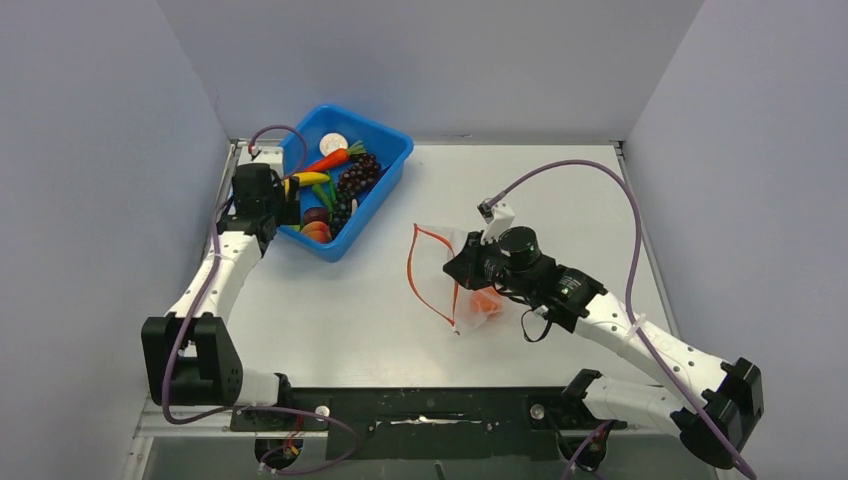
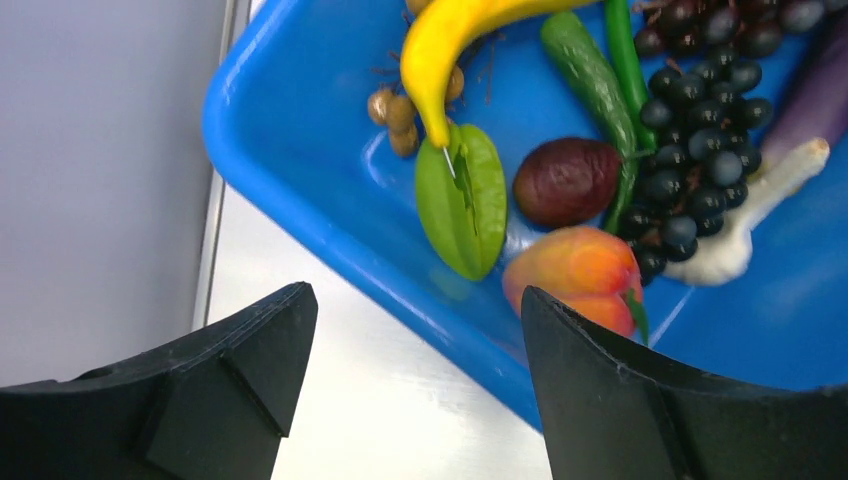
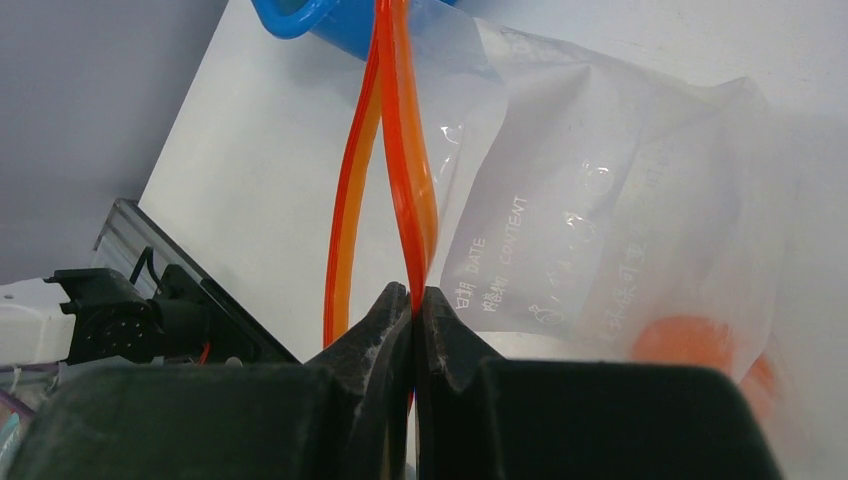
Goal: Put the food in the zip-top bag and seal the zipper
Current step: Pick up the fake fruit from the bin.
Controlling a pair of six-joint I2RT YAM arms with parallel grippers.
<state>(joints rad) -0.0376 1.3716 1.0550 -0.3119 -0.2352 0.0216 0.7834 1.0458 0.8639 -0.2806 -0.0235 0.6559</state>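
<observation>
Both fingers [image 3: 375, 335] of your right gripper [image 3: 413, 300] clamped the thin red-orange zipper [image 3: 405, 180] of the clear plastic bag [image 3: 620, 200], while your left gripper [image 2: 415, 295] gaped over the blue bin [image 2: 300, 130].

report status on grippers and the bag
Left gripper open over blue bin corner, empty. Right gripper shut on zipper, bag mouth open. One orange piece bagged, other food in bin. Nothing blocking.

Left wrist view: the yellow banana [image 2: 440, 50] and dark grapes [image 2: 700, 150] run off the top edge, the blue bin [image 2: 290, 170] off top and right. Right wrist view: the orange ball [image 3: 690, 345] is a blur behind the zip-top bag [image 3: 620, 180] plastic at lower right. The zipper [image 3: 400, 150] vanishes at its lower end between the right gripper [image 3: 413, 295] fingers.
</observation>
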